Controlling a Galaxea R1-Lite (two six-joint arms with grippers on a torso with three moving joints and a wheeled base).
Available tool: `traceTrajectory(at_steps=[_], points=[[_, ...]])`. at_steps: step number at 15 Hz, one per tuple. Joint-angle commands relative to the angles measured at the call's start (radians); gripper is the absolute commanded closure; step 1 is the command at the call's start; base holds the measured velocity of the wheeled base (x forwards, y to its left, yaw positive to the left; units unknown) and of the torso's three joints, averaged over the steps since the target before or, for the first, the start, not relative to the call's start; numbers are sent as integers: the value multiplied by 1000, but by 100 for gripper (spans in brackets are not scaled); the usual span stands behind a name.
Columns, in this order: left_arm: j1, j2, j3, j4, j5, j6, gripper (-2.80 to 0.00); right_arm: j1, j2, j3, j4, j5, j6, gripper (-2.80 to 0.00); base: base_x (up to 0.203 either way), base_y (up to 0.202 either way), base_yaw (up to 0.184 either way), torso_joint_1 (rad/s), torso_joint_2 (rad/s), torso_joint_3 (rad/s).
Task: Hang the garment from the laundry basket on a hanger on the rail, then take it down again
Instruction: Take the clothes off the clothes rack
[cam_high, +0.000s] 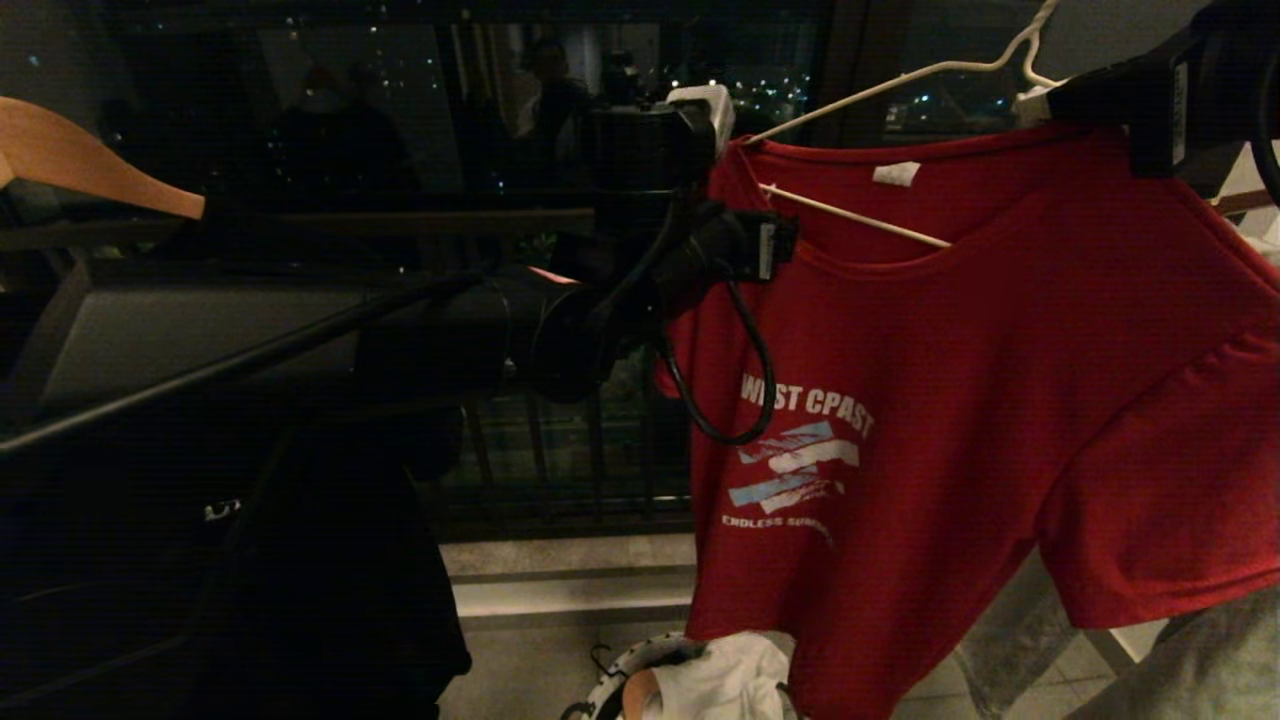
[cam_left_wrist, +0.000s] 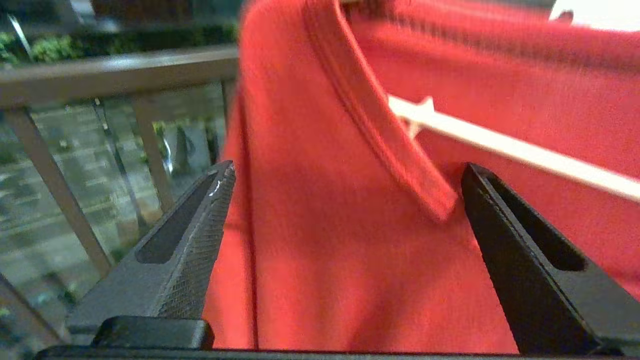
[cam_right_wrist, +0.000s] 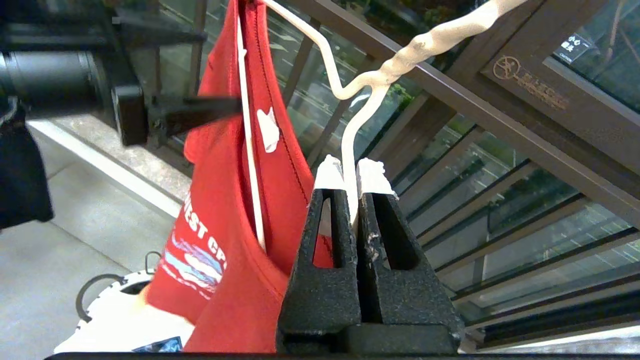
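- Fingers first: left gripper (cam_left_wrist: 345, 210) has its two fingers spread wide w/ nothing pinched; the shoulder fabric and collar band of the garment (cam_left_wrist: 320, 250) sit in the gap between them. I can't tell if either pad touches cloth.
- Right gripper (cam_right_wrist: 350, 175) has fingers pressed together on the wire of the hanger (cam_right_wrist: 360, 120), just below the twisted neck, white pads clamping it.
- Key relation, my read: garment's collar edge lies straight ahead of the left fingers, running diagonally across the gap, w/ the hanger's cream bar just behind it inside the neck opening. Left gripper is the nearer one to the cloth; right only has wire.
- Garment in head view (cam_high: 950, 400) hangs front-on, long axis vertical, draped over the hanger (cam_high: 880, 80); one hanger arm shows through the neck hole, so that shoulder looks not fully seated. Judgement: dressing step is abt done or being adjusted; rail hook-on and take-down remain.
- Left gripper in head view (cam_high: 770, 245) sits at the garment's left shoulder edge; right gripper (cam_high: 1040, 100) is up at the hanger neck.
- Laundry basket (cam_high: 615, 680) is on the floor below the garment, white cloth in it.
- View diffs: left wrist view shows the finger gap and collar seam close up but no hanger neck; right wrist view shows the wire pinch, twisted neck and basket rim (cam_right_wrist: 100, 310); only the head view shows the full hang. Rail itself I can't pick out.
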Motion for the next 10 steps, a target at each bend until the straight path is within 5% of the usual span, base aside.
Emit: traceTrajectory(at_steps=[1,10], points=[[0,3,-1,-15,2,-1,-280,5,-2,0,1,1,-4,0,0,0,0,0,0,0],[41,9,1,-51,76,56,-280,8,-2,0,1,0,-10,0,0,0,0,0,0,0]])
